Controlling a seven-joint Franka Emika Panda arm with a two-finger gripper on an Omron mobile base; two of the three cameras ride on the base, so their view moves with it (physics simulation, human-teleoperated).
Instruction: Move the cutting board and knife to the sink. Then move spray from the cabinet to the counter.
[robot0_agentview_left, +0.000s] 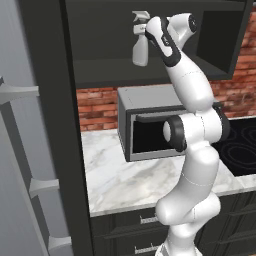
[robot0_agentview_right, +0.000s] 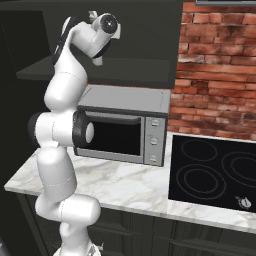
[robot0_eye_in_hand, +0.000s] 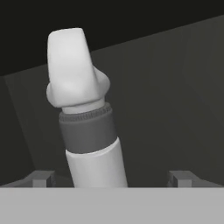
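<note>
Left base view. The white arm reaches up into the open cabinet (robot0_agentview_left: 100, 75), a dark charcoal box with a flat shelf. The spray (robot0_agentview_left: 140, 46), a pale grey-white bottle with a trigger nozzle at the top, a slim neck and a wider base, stands upright on that shelf, directly in front of the hand. The gripper (robot0_agentview_left: 150, 37) is at the bottle's neck and upper body; the fingers themselves are hidden by the wrist. Below the cabinet lie the counter (robot0_agentview_left: 120, 182), white marble with grey veins over dark drawers, a boxy grey microwave (robot0_agentview_left: 150, 125) with a dark window, and a red brick wall (robot0_agentview_left: 97, 107).

Right base view. The arm's upper joints cover the cabinet shelf (robot0_agentview_right: 150, 70), and the bottle is all but hidden behind the wrist. The microwave (robot0_agentview_right: 125, 127) stands on the marble (robot0_agentview_right: 125, 187), just left of a glossy black cooktop (robot0_agentview_right: 215, 175) marked with thin ring outlines.

Hand view. The spray bottle (robot0_eye_in_hand: 85, 118) leans in frame and sits left of centre: a smooth white trigger head above, a ribbed darker grey collar, then a plain white cylindrical body. The two grey fingertips (robot0_eye_in_hand: 41, 178) rise at either lower corner, spread wide apart, with the bottle standing between them, nearer the left tip and touching neither. The jaws are fully parted and grip nothing.
</note>
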